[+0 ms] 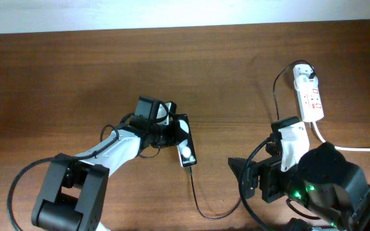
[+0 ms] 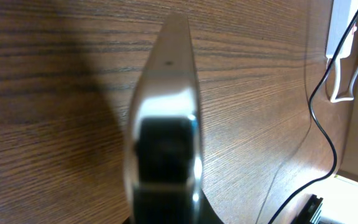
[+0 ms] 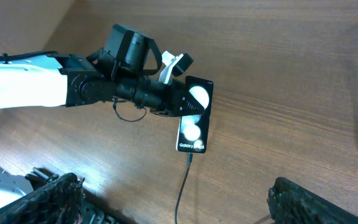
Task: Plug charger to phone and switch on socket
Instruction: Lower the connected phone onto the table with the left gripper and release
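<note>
The black phone (image 1: 187,149) is held tilted above the wood table, its face showing two round white reflections (image 3: 194,117). My left gripper (image 1: 174,136) is shut on the phone's far end; the left wrist view shows the phone edge-on (image 2: 166,106). The thin black charger cable (image 1: 198,202) meets the phone's near end with its connector tip (image 3: 189,159), seemingly plugged in. It loops right and up to a plug (image 1: 308,75) in the white socket strip (image 1: 311,101). My right gripper (image 1: 244,176) is open and empty, to the right of the phone, with its fingers apart (image 3: 176,202).
The strip's thick white cord (image 1: 352,149) runs off to the right edge. The strip (image 2: 340,31) and cable (image 2: 319,118) also show at the right of the left wrist view. A pale wall borders the table's far edge (image 1: 172,14).
</note>
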You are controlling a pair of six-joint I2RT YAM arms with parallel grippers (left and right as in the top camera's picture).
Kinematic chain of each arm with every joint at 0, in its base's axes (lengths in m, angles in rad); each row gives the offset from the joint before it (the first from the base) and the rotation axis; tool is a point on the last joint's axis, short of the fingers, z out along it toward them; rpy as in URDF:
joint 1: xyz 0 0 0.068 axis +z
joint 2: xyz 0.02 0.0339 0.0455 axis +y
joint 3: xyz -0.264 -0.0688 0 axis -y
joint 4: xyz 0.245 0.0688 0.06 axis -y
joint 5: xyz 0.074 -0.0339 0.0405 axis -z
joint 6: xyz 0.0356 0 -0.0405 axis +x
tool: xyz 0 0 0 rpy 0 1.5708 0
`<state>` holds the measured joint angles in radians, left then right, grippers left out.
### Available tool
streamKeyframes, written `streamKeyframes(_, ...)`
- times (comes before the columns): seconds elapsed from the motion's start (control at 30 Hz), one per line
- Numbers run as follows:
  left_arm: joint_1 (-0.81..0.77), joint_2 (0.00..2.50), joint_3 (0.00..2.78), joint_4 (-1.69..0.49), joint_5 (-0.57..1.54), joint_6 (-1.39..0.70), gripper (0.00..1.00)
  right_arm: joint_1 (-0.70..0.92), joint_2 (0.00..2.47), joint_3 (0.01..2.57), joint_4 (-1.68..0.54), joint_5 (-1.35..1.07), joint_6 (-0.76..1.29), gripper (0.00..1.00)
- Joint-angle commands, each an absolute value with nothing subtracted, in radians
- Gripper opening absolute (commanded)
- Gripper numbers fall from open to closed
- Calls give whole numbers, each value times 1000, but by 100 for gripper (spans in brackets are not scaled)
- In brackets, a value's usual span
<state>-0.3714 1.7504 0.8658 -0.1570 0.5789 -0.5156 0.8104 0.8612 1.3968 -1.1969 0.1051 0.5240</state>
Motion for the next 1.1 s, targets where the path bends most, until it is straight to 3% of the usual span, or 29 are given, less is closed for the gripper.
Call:
streamKeyframes(0.0, -369, 1752, 872, -151, 575, -491, 0, 805, 862, 1408, -1195, 117, 529, 99)
streamKeyframes(0.33, -373, 1774, 872, -142, 474, -454, 0, 805, 862, 1408, -1195, 117, 529, 99)
streamKeyframes(0.67, -372, 1937, 872, 19, 569, -418, 4, 805, 862, 1408, -1195, 117, 529, 99)
streamKeyframes(0.77, -372, 1937, 872, 30, 573, -503, 18, 805, 862, 1408, -1195, 117, 529, 99)
streamKeyframes(0.83, -372, 1937, 872, 39, 573, -508, 35, 805, 862, 1408, -1195, 117, 529, 99)
streamKeyframes(0.93, -372, 1937, 872, 48, 581, -508, 68, 805, 862, 1408, -1195, 117, 529, 99)
streamKeyframes(1.0, -360, 1937, 881, 52, 590, -507, 81, 805, 862, 1408, -1195, 117, 529, 99)
streamKeyframes(1.03, -352, 1937, 886, 52, 605, -507, 82, 805, 862, 1408, -1195, 117, 529, 99)
streamKeyframes(1.07, -331, 1937, 893, 52, 643, -507, 95, 805, 862, 1408, -1195, 117, 529, 99)
